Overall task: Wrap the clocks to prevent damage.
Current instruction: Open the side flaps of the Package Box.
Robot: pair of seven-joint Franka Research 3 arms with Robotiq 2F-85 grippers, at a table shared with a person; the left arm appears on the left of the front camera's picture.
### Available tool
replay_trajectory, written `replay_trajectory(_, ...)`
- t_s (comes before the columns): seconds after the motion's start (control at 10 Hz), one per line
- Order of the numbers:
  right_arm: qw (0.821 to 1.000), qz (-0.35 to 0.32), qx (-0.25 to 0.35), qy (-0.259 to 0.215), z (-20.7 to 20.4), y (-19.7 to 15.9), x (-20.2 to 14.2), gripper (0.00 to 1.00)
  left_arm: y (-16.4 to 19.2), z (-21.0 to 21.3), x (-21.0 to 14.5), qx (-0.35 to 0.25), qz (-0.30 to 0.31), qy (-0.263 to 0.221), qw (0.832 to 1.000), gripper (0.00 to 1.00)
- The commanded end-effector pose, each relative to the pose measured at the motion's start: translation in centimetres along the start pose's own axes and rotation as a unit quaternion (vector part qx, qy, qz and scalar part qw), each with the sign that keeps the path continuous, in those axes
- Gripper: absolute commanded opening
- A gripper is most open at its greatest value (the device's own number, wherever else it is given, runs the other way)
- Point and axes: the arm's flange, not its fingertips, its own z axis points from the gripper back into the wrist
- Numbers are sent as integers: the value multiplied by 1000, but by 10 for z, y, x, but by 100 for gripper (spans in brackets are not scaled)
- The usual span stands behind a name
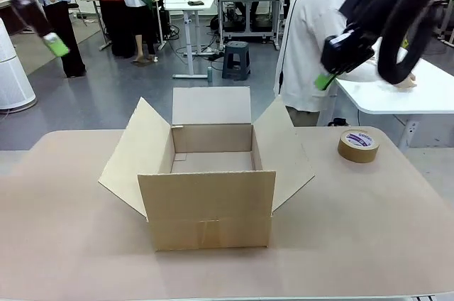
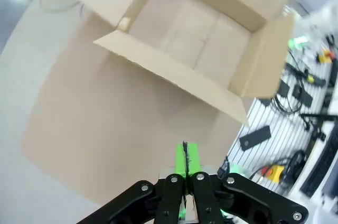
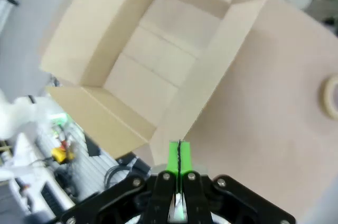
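Note:
No clocks show in these frames. An open cardboard box [image 1: 209, 180] stands in the middle of the tan table [image 1: 369, 223] with its flaps spread; its inside [image 2: 195, 28] [image 3: 153, 60] holds nothing. My left gripper [image 1: 57, 46] hangs high at the upper left, shut, green pads pressed together [image 2: 186, 159] above the table beside the box. My right gripper [image 1: 325, 79] hangs high at the upper right, also shut with nothing between its pads [image 3: 179, 156], above the box's flap edge.
A roll of brown tape [image 1: 358, 145] [image 3: 331, 96] lies on the table to the right of the box. A person in white [image 1: 308, 38] stands behind the far edge at a white side table [image 1: 397, 99]. Other people stand far left.

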Motion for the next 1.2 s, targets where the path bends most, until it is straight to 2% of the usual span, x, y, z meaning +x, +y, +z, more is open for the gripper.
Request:
replay_trajectory(0.0,995,-82,-39,47,-18,-18,33,0,-4,-37,20,31,100,12,994,0)
replay_trajectory(0.2,991,-109,-62,46,-38,-23,41,0,-3,-59,27,47,122,14,991,0)
replay_trajectory(0.3,991,-106,-68,39,-39,-23,41,0,-3,-65,26,64,115,7,991,0)
replay_trajectory(0.4,995,-71,-66,38,-30,-25,34,0,-4,-53,32,33,111,10,993,0)
replay_trajectory(0.5,992,-102,-59,49,-45,-32,36,0,-4,-53,32,33,111,10,993,0)
replay_trajectory(0.8,993,-97,-57,45,-42,-30,38,1,-1,-60,32,38,115,8,993,1)
replay_trajectory(0.9,990,-95,-84,56,-59,-7,38,1,-19,-77,40,83,147,40,985,1)
replay_trajectory(1.0,988,-93,-109,64,-75,17,39,1,-34,-90,49,116,164,50,978,1)
replay_trajectory(1.1,979,-117,-148,72,-91,36,40,1,-48,-101,56,147,180,65,970,1)
